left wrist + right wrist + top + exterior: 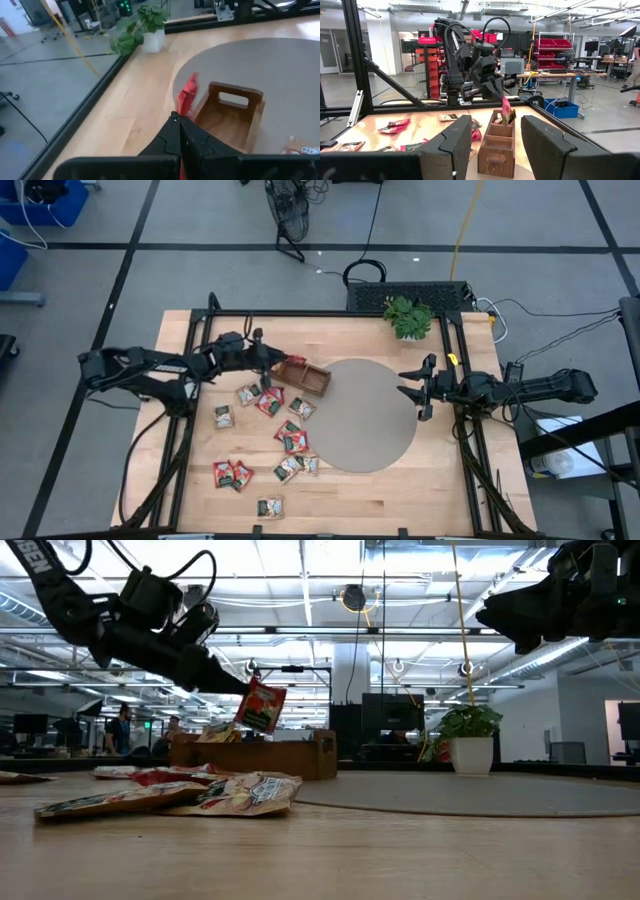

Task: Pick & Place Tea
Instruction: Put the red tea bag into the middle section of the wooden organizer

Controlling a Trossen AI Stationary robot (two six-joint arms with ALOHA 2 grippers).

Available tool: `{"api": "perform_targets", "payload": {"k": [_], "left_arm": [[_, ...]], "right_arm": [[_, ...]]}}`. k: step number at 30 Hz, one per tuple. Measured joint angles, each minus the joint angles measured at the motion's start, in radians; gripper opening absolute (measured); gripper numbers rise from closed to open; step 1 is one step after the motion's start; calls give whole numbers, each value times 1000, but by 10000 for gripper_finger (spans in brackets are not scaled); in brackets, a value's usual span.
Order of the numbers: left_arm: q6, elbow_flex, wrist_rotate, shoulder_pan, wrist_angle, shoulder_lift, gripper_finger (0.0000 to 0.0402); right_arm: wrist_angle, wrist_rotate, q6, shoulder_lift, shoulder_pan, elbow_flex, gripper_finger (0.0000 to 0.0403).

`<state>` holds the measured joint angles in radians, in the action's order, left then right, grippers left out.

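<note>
Table (400,490): light blond wood grain. Round mat (375,415): plain grey-taupe. Tray (305,377): dark brown wood. Tea sachets (268,402): about half red with white/green print, about half pale ones. Held sachet (261,706): red, green patch. Plant (408,315): green leaves, white pot. Both arms black. Floor grey, black lines.

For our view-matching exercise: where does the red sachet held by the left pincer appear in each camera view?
High view: red sachet at the wooden tray's left end.
Low view: hanging at centre-left, above the tray.
Left wrist view: centre, beside the tray.
Right wrist view: centre, over the tray.
Shared landmark: the tray.
</note>
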<state>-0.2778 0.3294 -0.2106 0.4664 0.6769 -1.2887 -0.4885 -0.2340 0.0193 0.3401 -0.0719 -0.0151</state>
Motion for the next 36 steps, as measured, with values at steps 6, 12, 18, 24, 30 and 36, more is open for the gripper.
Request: {"api": "perform_targets", "payload": {"k": [6,12,18,24,30,36], "left_arm": [[-1,0,-3,20,56,-99,1],[10,0,-38,40,153,-191,2],[20,1,-69,46,217,-253,3],[14,1,-69,46,216,-277,5],[3,1,-45,45,215,-277,11],[43,2,1,45,215,-277,8]], "right_arm": [[0,0,0,0,0,0,155],[0,0,0,0,0,0,155],[0,0,0,0,0,0,155],[0,0,0,0,0,0,155],[0,0,0,0,0,0,155],[0,0,0,0,0,0,155]]}}
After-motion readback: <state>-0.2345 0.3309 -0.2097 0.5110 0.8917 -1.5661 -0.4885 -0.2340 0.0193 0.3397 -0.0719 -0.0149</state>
